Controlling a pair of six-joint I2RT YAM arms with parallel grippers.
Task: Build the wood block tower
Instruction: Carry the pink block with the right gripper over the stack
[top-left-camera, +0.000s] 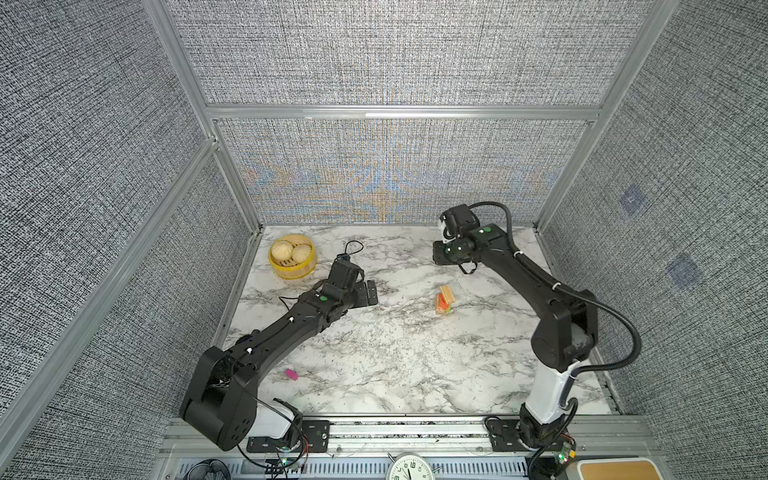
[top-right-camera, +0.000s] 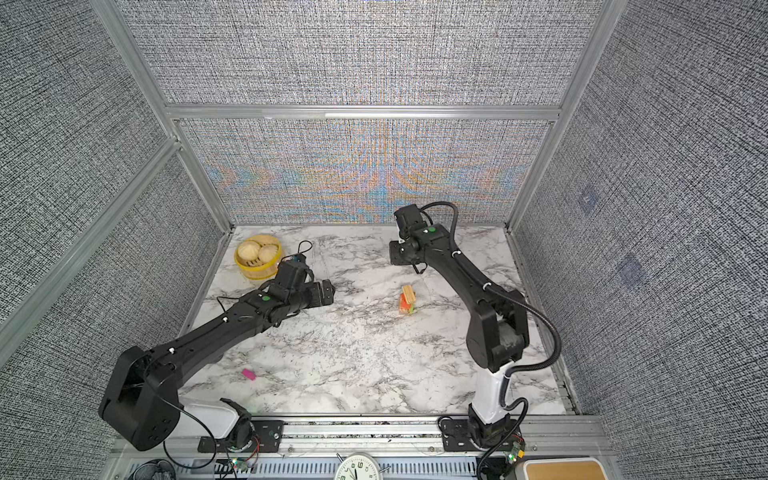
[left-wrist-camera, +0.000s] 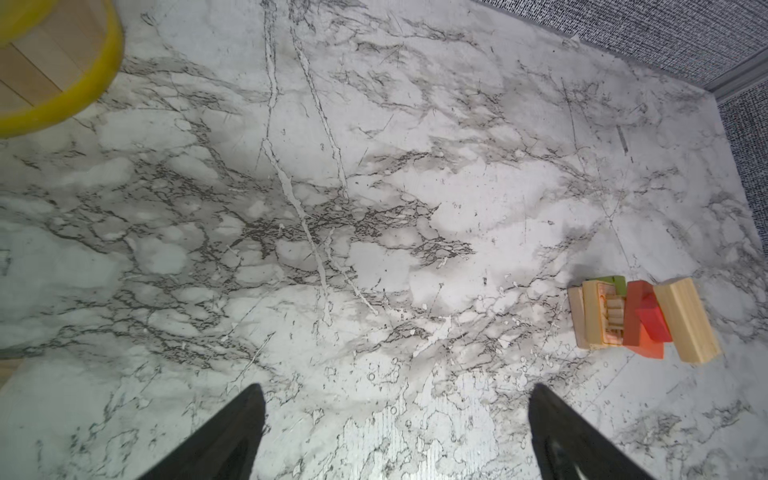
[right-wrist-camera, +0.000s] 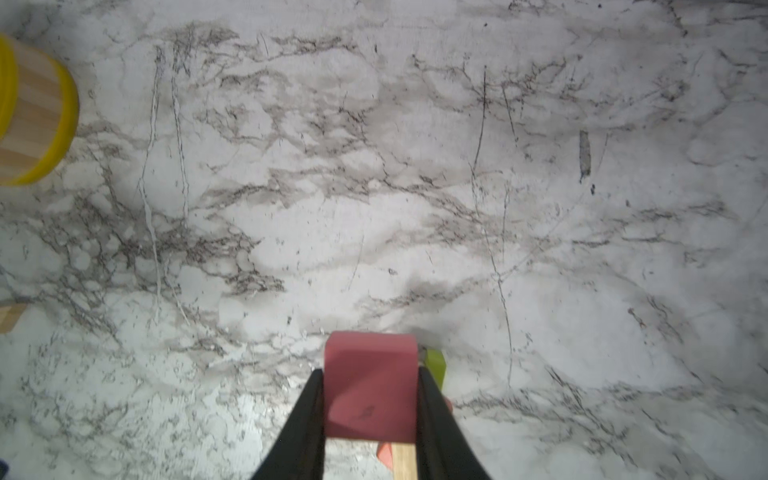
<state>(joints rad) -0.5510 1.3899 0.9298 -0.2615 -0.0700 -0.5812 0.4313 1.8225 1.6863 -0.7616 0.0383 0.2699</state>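
One tan bar (left-wrist-camera: 685, 320) caps the red, orange, green tower (top-left-camera: 443, 305).

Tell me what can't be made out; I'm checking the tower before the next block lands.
Tower: right wrist view, mostly behind the pink block in the right claw.
Its layer order: too small in both top views.
Right claw's tips: hidden under its wrist in both top views.
Steamer: cut off by the left wrist view's edge.

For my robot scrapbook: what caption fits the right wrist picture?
Right gripper clamps a pink block over the marble table.
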